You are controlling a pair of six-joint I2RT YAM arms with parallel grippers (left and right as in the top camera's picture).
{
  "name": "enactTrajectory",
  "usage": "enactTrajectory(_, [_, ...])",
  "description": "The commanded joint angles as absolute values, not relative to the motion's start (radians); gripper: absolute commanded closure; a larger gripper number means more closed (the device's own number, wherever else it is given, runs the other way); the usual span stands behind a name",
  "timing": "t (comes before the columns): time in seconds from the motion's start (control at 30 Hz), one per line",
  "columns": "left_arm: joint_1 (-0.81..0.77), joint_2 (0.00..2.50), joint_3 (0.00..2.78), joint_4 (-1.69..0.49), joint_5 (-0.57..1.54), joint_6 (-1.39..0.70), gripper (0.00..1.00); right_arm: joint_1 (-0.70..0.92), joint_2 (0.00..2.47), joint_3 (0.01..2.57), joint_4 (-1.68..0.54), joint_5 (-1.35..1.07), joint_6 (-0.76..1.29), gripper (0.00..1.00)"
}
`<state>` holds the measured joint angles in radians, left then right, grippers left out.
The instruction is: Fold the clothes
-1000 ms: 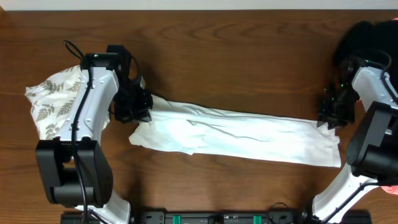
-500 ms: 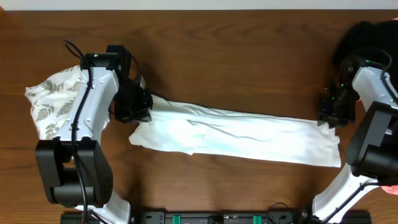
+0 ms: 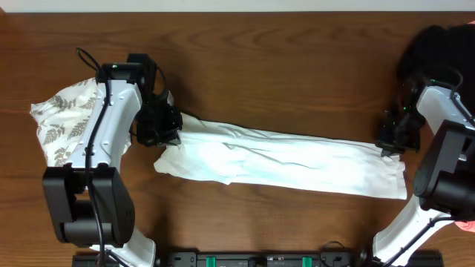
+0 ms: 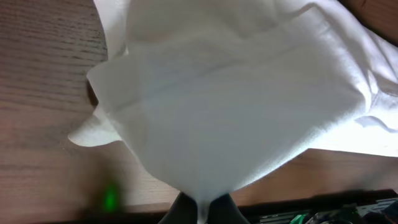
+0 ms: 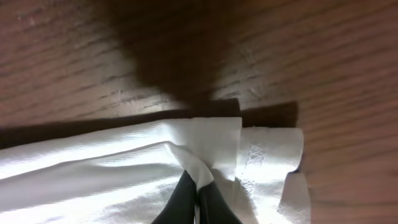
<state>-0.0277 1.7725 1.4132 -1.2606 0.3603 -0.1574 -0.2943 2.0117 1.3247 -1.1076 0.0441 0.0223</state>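
The white T-shirt (image 3: 289, 163), gathered into a long narrow band, lies stretched across the middle of the dark, wood-grained desk (image 3: 282, 67), and its right end slants a little toward the front. The left fingers (image 3: 165, 127) are pinched shut on its left end, with cloth draping away from them in the wrist view. The right fingers (image 3: 391, 141) are closed tight on a fold at its far right corner. A leaf-print garment (image 3: 63, 122) sits bunched at the left edge beside the left arm, and a black garment (image 3: 438, 48) fills the far right corner. Bare wood lies open behind the shirt, with a narrower strip in front.
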Motion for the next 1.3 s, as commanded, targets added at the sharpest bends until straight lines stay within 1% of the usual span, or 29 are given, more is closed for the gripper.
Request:
enactTrajectory(0.0, [-0.021, 1.750, 1.411, -1.266, 0.358, -0.151, 0.94, -0.301, 1.991, 1.329, -1.102, 0.043, 0.038, 0.99])
enactTrajectory(0.23, [-0.021, 1.750, 1.411, -1.237, 0.358, -0.152, 0.94, -0.300, 1.991, 1.448, -1.093, 0.017, 0.036, 0.99])
enactTrajectory(0.53, [-0.022, 1.750, 1.411, -1.084, 0.359, -0.158, 0.94, -0.300, 1.991, 1.636, -1.073, -0.043, 0.037, 0.99])
enactTrajectory(0.83, [-0.025, 1.750, 1.411, -1.072, 0.359, -0.163, 0.94, -0.300, 1.991, 1.642, -1.102, -0.059, 0.036, 0.99])
enactTrajectory(1.0, [-0.025, 1.750, 1.411, -1.076, 0.359, -0.163, 0.94, -0.300, 1.991, 1.642, -1.032, -0.057, 0.028, 0.98])
enactTrajectory(1.1, [-0.025, 1.750, 1.411, -1.079, 0.359, -0.163, 0.94, -0.300, 1.991, 1.642, -0.992, -0.057, 0.024, 0.96])
enactTrajectory(1.27, [-0.025, 1.750, 1.411, -1.087, 0.359, -0.163, 0.94, -0.300, 1.991, 1.642, -1.015, -0.066, 0.025, 0.99])
